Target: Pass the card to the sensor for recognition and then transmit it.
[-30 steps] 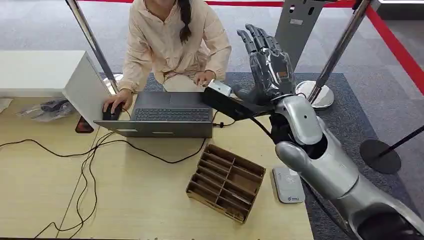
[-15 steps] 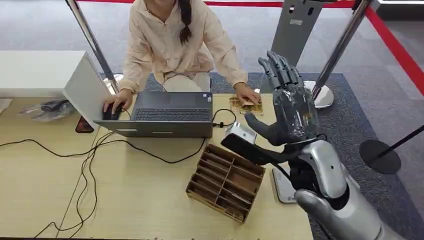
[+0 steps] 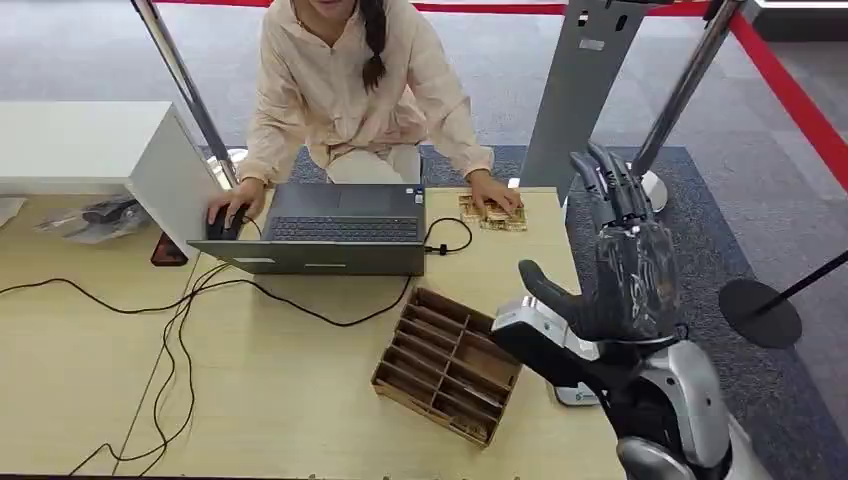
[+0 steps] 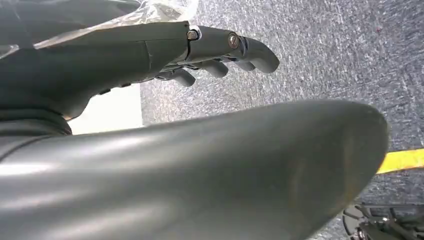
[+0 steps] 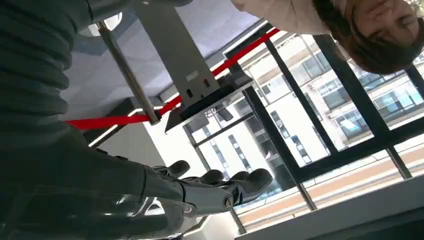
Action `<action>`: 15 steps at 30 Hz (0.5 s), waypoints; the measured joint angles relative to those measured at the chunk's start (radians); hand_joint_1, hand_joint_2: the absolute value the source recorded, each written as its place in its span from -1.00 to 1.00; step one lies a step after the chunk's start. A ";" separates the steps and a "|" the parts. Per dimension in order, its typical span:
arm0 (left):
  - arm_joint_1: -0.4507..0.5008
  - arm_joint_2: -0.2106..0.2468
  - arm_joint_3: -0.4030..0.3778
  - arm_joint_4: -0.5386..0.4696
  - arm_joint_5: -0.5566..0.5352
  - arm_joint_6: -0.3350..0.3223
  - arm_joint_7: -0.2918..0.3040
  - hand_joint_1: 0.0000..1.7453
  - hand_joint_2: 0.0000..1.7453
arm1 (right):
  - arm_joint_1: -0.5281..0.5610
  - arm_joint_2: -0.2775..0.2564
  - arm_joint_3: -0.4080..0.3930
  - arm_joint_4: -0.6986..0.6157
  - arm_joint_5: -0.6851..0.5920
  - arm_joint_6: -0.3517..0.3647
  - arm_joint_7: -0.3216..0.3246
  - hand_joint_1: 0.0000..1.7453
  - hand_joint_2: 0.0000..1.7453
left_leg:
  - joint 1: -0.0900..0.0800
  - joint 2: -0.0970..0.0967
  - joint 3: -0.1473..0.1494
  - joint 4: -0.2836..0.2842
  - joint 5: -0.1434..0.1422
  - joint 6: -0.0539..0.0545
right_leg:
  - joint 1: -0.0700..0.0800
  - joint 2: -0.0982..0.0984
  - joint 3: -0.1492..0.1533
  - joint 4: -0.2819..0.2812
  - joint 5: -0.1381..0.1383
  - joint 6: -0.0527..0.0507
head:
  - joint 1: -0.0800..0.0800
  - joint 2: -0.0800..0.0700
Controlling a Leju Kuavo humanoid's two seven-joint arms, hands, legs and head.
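The right hand (image 3: 625, 265) stood upright with fingers spread and empty at four o'clock on the table (image 3: 90, 370), above the grey sensor (image 3: 575, 392), while the card (image 3: 493, 212) lay at one o'clock under the person's hand (image 3: 495, 193), and the left hand (image 4: 150, 55) hung empty, fingers loosely extended.

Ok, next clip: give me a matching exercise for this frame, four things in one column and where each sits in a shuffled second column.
Things:
1. laptop
2. cardboard divider tray
3. right hand
4. card reader

Places:
A. raised with fingers apart, above the table's right edge
B. mostly hidden under the right arm
C. in front of the seated person
D. on the table, near side of the laptop

Pairs: 1-C, 2-D, 3-A, 4-B
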 joint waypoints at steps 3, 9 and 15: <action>0.000 -0.001 0.000 0.000 0.000 0.000 -0.002 -1.00 -1.00 | 0.021 0.000 -0.013 -0.013 0.000 -0.009 0.000 -1.00 1.00 | 0.000 0.000 0.000 0.000 0.000 0.000 | 0.000 0.000 0.000 0.000 0.000 0.000 | 0.000 0.000; -0.001 -0.005 0.000 0.000 0.001 -0.002 -0.003 -1.00 -1.00 | 0.046 0.000 -0.025 -0.023 0.002 -0.027 0.000 -1.00 1.00 | 0.000 0.000 0.000 0.000 0.000 0.000 | 0.000 0.000 0.000 0.000 0.000 0.000 | 0.000 0.000; -0.001 -0.008 0.001 0.000 0.002 -0.005 -0.005 -1.00 -1.00 | 0.073 0.003 -0.035 -0.029 0.011 -0.084 -0.003 -1.00 1.00 | 0.000 0.000 0.000 0.000 0.000 0.000 | 0.000 0.000 0.000 0.000 0.000 0.000 | 0.000 0.000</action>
